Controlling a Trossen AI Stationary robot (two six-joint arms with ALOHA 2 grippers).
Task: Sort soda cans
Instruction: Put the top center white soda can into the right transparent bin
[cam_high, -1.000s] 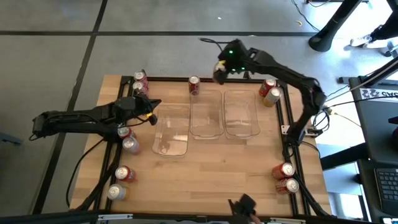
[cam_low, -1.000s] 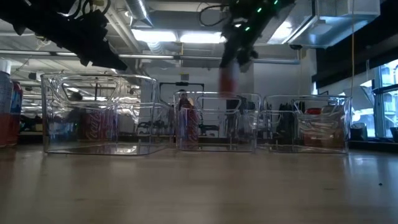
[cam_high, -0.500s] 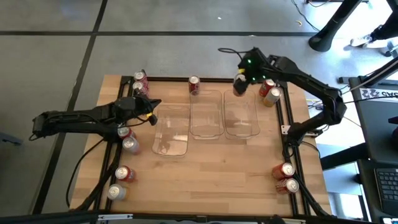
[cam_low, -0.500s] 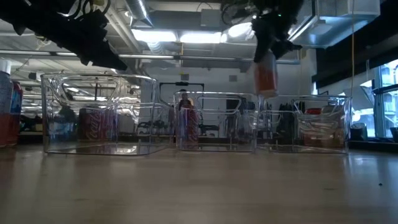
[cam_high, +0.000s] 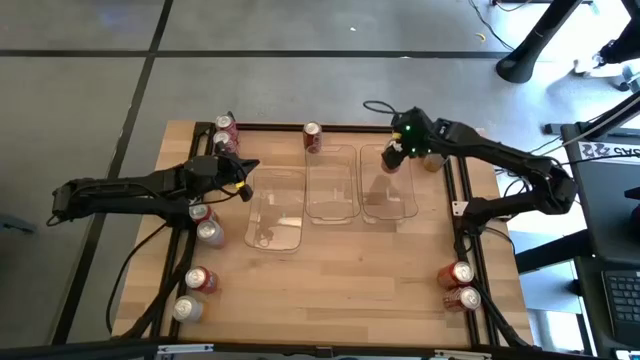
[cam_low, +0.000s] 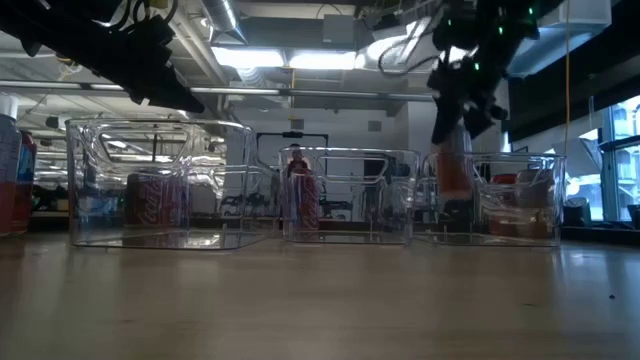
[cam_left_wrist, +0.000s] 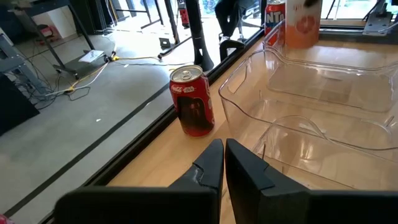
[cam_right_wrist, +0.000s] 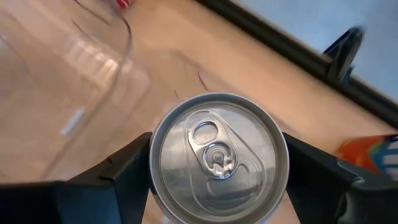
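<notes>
Three clear trays stand in a row: left (cam_high: 275, 212), middle (cam_high: 332, 183), right (cam_high: 390, 190). My right gripper (cam_high: 394, 157) is shut on a red soda can (cam_low: 455, 170), silver top (cam_right_wrist: 217, 152) up, over the right tray's far end. My left gripper (cam_left_wrist: 222, 147) is shut and holds nothing, hovering by the left tray's far left corner (cam_high: 247, 178). A red can (cam_left_wrist: 193, 101) stands upright on the table at the far edge, ahead of it. Other cans rest on the table along the left edge (cam_high: 207, 222) and at the near right (cam_high: 458, 283). My right gripper pinches the can between its two fingers (cam_right_wrist: 127, 171), one on each side of the can's upper wall just under the rim (cam_right_wrist: 153, 163). The fingers come from above, slanting down. The can hangs upright over the right tray's far end, clear of the tray's floor.
Two cans (cam_high: 224, 132) stand at the far left corner and two more at the near left (cam_high: 194, 293). A gold can (cam_high: 433, 161) shows beside my right arm at the far right. The table's near middle is bare wood (cam_high: 330, 290).
My right gripper has carried the can from the far edge near the middle tray toward the table's right and downward, and now hangs over the right tray's far end. The can has stayed upright in the hold.
</notes>
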